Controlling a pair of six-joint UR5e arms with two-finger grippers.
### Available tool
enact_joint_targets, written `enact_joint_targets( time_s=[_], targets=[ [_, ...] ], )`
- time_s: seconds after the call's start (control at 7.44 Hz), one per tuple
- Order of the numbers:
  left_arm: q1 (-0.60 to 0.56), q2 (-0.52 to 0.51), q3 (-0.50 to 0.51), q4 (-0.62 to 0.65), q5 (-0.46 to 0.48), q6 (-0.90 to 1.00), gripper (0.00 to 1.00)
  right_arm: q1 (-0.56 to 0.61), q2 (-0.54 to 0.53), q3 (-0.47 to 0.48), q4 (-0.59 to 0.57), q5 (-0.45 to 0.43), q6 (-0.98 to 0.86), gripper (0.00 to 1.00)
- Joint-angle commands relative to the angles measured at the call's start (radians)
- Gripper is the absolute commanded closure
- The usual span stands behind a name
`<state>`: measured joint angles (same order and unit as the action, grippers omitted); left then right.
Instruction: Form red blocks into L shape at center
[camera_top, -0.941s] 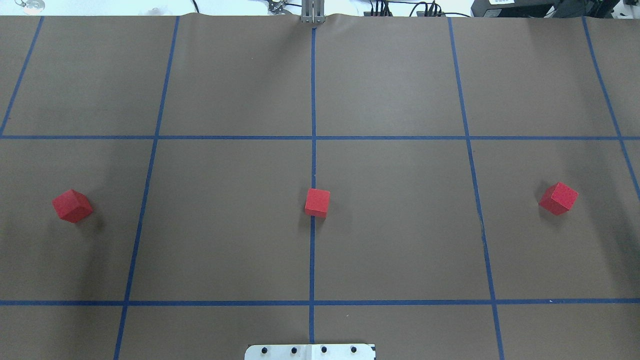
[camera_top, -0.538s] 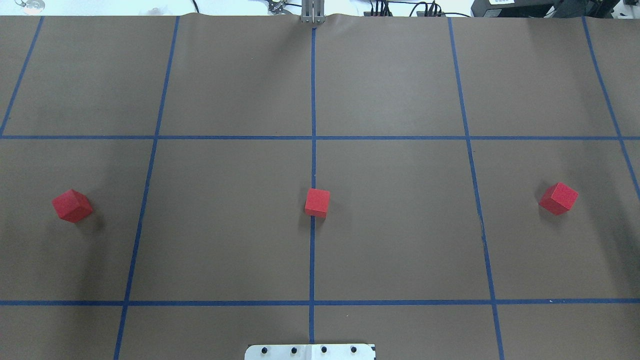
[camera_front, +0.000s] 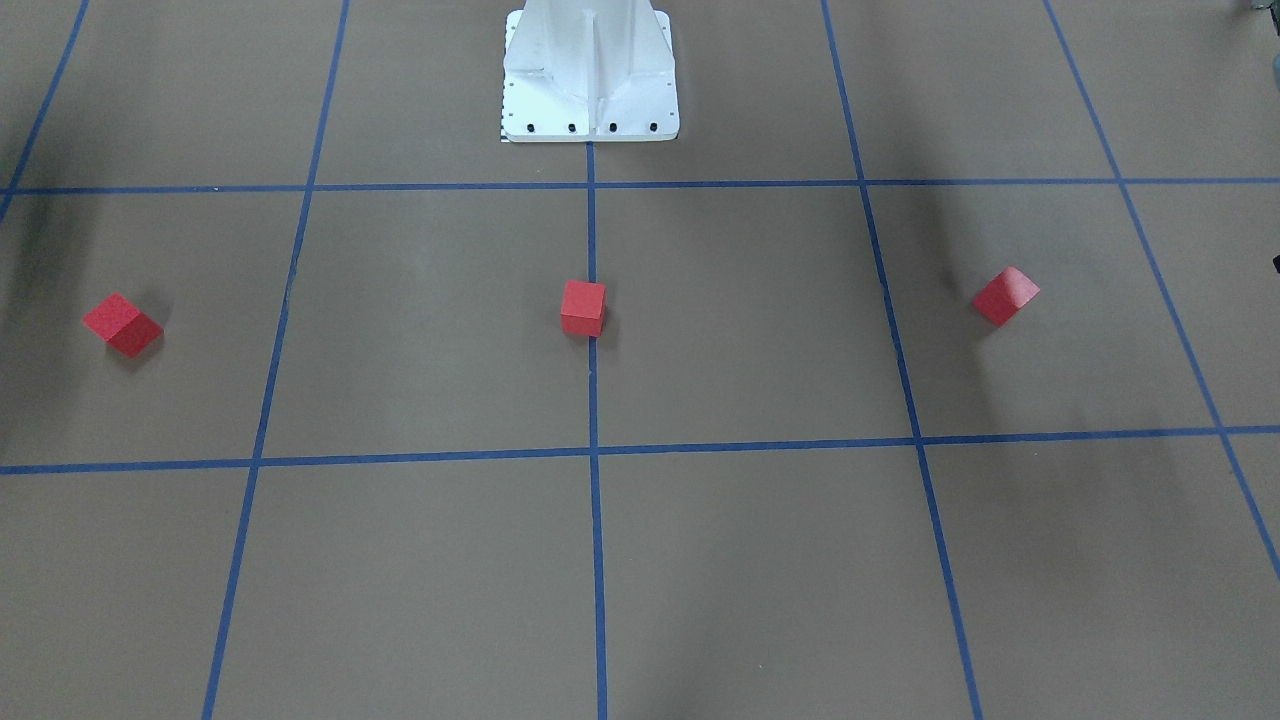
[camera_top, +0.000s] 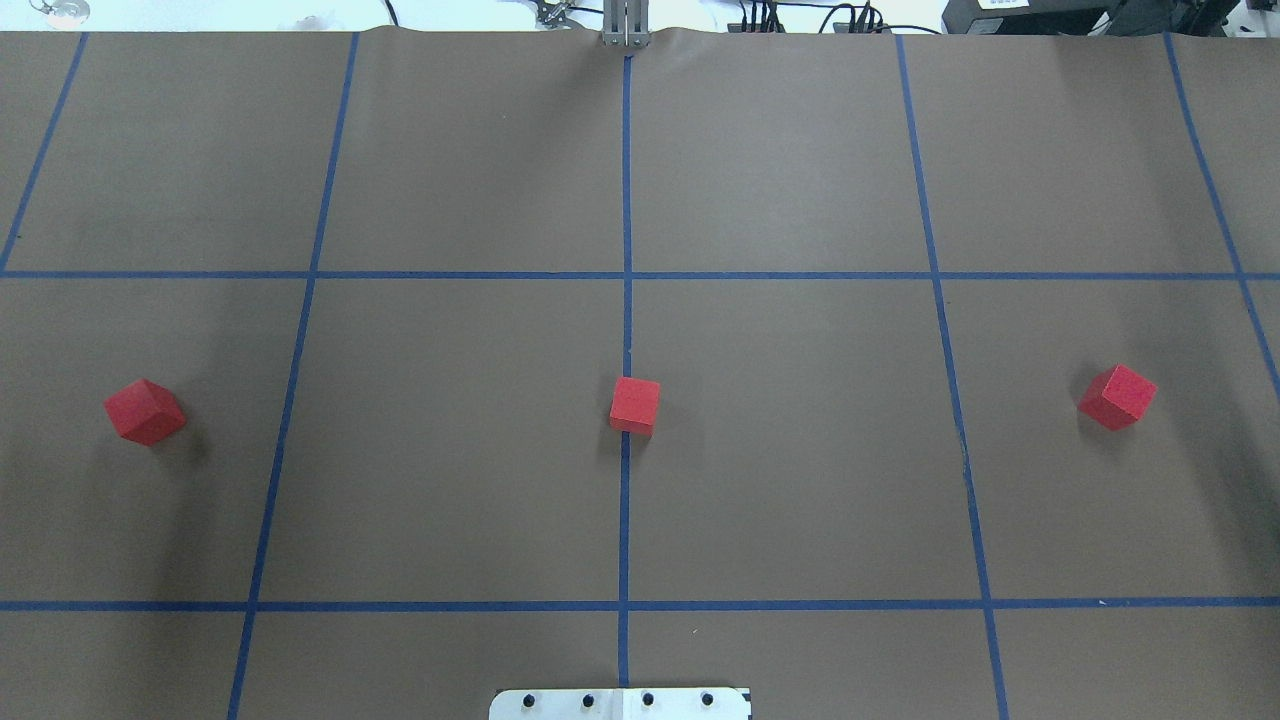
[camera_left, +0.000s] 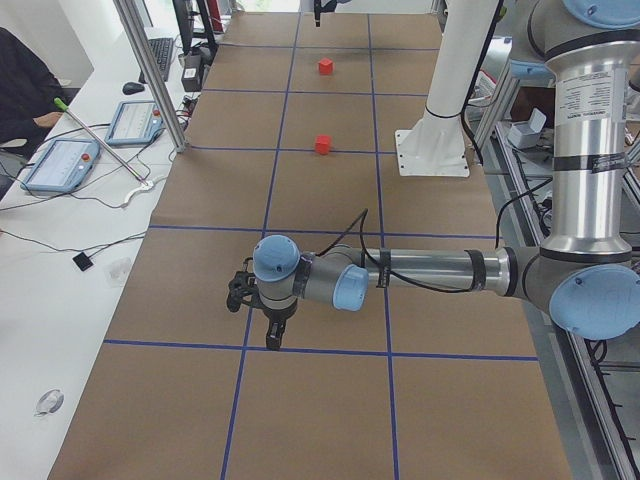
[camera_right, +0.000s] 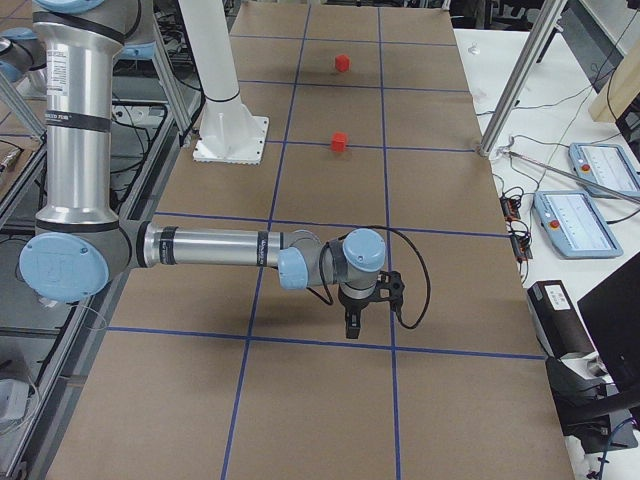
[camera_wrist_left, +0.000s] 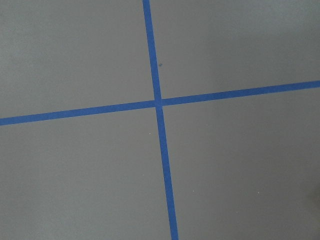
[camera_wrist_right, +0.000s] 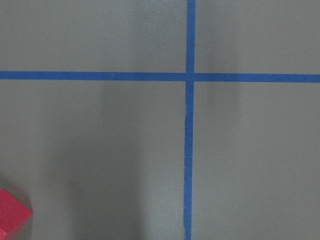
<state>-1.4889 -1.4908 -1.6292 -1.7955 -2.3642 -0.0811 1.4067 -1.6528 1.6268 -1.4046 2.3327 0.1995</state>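
Three red blocks lie apart in a row on the brown paper. In the overhead view the left one (camera_top: 145, 411), the middle one (camera_top: 634, 405) and the right one (camera_top: 1116, 397) show; the middle one sits on the blue centre line (camera_top: 625, 500). The front-facing view shows them too: (camera_front: 1006, 295), (camera_front: 583, 307), (camera_front: 123, 324). My left gripper (camera_left: 275, 335) hangs over a tape crossing, seen only in the exterior left view. My right gripper (camera_right: 352, 325) shows in the exterior right and left views. I cannot tell whether either is open. A red block corner (camera_wrist_right: 12, 217) shows in the right wrist view.
The white pedestal base (camera_front: 590, 75) stands at the robot's side of the table, also in the overhead view (camera_top: 620, 704). Aluminium posts (camera_left: 150, 75) and a desk with tablets (camera_left: 60, 165) lie along the far side.
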Motion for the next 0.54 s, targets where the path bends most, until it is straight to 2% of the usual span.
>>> enact_joint_targets(
  time_s=[0.0, 0.27, 0.4],
  targets=[
    [-0.005, 0.021, -0.02, -0.011, -0.01, -0.006, 0.0, -0.038, 0.004, 0.007, 0.002, 0.002, 0.05, 0.0],
    [-0.002, 0.053, -0.021, -0.092, -0.01, -0.011, 0.0, -0.127, 0.011, 0.074, 0.039, 0.004, 0.359, 0.01],
    [-0.001, 0.066, -0.02, -0.094, -0.01, -0.009, 0.0, -0.182, 0.011, 0.074, 0.153, 0.004, 0.561, 0.04]
  ],
)
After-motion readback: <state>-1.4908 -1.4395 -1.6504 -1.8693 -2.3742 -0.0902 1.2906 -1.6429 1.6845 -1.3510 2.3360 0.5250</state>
